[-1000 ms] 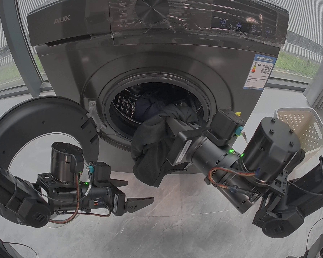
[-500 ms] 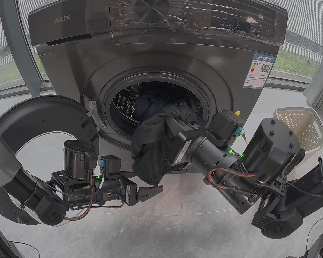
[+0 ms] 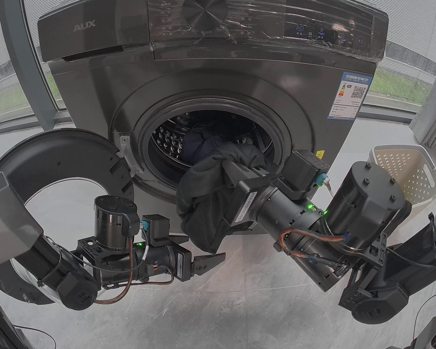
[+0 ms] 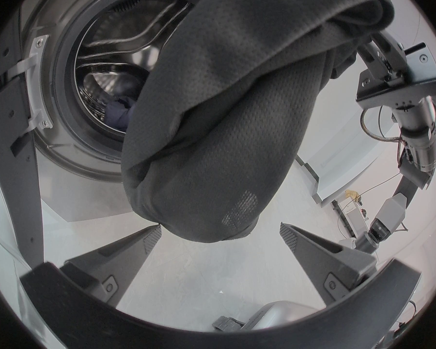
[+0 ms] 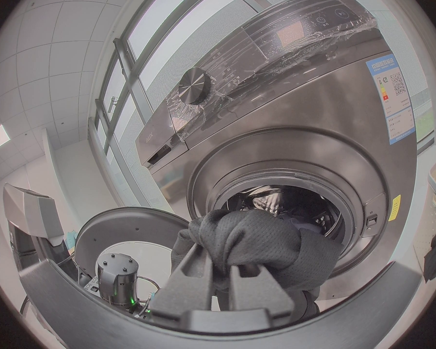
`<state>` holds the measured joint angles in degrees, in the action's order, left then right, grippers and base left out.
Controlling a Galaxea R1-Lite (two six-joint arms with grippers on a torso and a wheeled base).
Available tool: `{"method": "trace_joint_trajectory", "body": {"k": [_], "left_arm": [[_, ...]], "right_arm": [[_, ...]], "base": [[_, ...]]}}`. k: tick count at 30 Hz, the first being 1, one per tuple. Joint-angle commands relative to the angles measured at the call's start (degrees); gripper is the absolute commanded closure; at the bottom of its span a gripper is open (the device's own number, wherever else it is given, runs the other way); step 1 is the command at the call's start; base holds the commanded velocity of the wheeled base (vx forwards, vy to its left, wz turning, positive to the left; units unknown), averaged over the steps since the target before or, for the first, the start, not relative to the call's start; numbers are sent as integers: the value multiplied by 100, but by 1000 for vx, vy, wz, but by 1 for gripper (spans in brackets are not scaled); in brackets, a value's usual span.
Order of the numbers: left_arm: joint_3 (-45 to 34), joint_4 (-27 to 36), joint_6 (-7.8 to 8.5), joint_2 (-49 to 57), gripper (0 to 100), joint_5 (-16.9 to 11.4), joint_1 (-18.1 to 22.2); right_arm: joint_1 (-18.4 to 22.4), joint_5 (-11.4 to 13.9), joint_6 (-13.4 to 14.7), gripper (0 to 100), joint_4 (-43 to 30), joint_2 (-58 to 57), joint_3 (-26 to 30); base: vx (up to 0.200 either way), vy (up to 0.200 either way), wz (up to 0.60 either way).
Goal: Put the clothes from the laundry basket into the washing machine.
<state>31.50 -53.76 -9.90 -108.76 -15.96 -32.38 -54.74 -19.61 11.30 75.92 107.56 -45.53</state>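
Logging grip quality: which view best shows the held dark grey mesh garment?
Right wrist view: the right claw pinches the dark grey mesh garment. Head view shows it draping at the steel drum opening; left wrist view, its hanging bulk.

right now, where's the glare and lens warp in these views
Head view: wrinkled film on the washing machine glints, its top bows. Left wrist view: black rounded corners, dark garment covers the middle. Right wrist view: bright windows, curved frames.
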Motion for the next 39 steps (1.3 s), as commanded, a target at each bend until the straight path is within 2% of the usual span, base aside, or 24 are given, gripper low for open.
{"method": "trace_joint_trajectory", "body": {"k": [1, 10, 14, 24, 29, 30, 39], "left_arm": [[-21, -3, 6, -101, 0, 5, -5], [58, -12, 14, -268, 0, 14, -5], [286, -82, 6, -374, 0, 260, 12], [286, -407, -12, -409, 0, 304, 21], [260, -574, 6, -409, 0, 444, 30], [251, -636, 6, -409, 100, 471, 30], [-39, -1005, 58, -321, 100, 585, -14]], "right_arm": [[-2, 2, -5, 100, 1, 2, -8], [-2, 2, -5, 100, 1, -7, -8], [-2, 2, -5, 100, 10, 2, 0], [-2, 2, -5, 100, 1, 2, 0], [-2, 2, -5, 100, 1, 2, 0], [-2, 2, -5, 100, 1, 2, 0], [-2, 2, -5, 100, 1, 37, 27]], "base": [[0, 0, 0], [0, 0, 0], [0, 0, 0], [0, 0, 0], [0, 0, 0], [0, 0, 0], [0, 0, 0]]}}
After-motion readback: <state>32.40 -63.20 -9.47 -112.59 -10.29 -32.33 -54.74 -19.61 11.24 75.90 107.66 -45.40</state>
